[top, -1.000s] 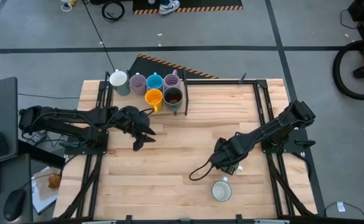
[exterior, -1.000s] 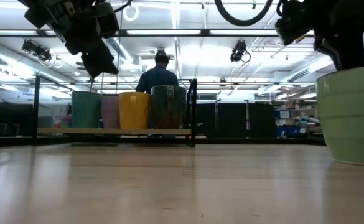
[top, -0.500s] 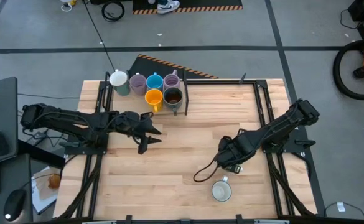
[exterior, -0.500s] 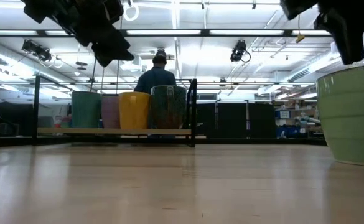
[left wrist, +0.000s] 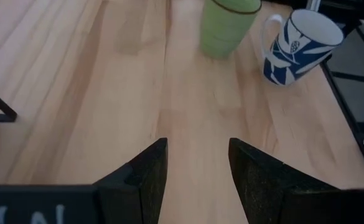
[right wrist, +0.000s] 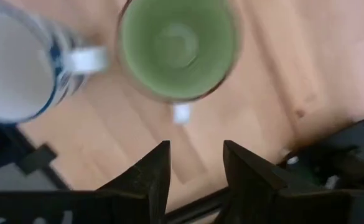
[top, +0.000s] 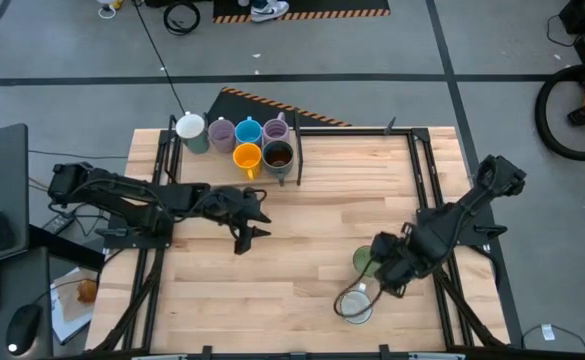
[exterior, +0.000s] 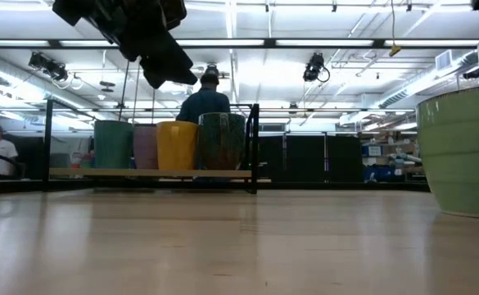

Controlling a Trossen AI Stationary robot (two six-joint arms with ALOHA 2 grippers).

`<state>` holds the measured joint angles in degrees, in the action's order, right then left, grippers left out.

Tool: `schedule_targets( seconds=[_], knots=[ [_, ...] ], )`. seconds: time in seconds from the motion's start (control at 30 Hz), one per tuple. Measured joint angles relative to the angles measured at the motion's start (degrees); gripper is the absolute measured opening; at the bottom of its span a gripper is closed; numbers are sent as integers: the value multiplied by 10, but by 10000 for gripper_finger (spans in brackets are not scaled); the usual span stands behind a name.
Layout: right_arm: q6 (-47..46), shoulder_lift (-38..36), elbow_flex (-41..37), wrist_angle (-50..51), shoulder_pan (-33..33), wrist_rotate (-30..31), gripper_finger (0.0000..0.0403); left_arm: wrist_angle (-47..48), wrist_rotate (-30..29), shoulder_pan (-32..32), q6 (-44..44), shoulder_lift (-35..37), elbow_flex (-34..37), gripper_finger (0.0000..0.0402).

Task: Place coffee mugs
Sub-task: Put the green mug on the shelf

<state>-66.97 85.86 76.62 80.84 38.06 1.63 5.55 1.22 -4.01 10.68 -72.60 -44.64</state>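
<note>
Six mugs stand grouped at the table's far edge on the rack — evidently the collection point — while the green mug and the white-and-blue mug stand upright near the front right, apparently awaiting transfer. The right gripper hangs just above the green mug, jaws parted and empty, mug beyond the fingertips, not between them. The left gripper — jaws apart, empty — points across mid-table toward both, well short.

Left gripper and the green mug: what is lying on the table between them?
Nothing: the left wrist view shows only bare wood between the left gripper and the green mug.
</note>
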Motion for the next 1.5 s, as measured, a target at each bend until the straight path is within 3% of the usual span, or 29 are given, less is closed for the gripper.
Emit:
schedule_targets(
  seconds=[0.23, 0.47, 0.93, 1.23, 1.5],
  knots=[
    [-36, 25, -53, -37, 32, -2, 156, 5, -2, 7, -6, 2, -2, 176],
    [-66, -3, -139, -172, 42, -13, 167, 8, -2, 7, -43, 2, -2, 176],
    [-50, -3, -248, -278, 34, 4, 166, 7, -2, 10, -58, 2, -2, 176],
    [-32, -3, -261, -289, 27, 34, 132, 19, -2, 10, -54, 2, -2, 176],
    [-12, -3, -261, -290, 18, 34, 63, 24, -1, 9, -45, 2, -2, 176]
  ],
)
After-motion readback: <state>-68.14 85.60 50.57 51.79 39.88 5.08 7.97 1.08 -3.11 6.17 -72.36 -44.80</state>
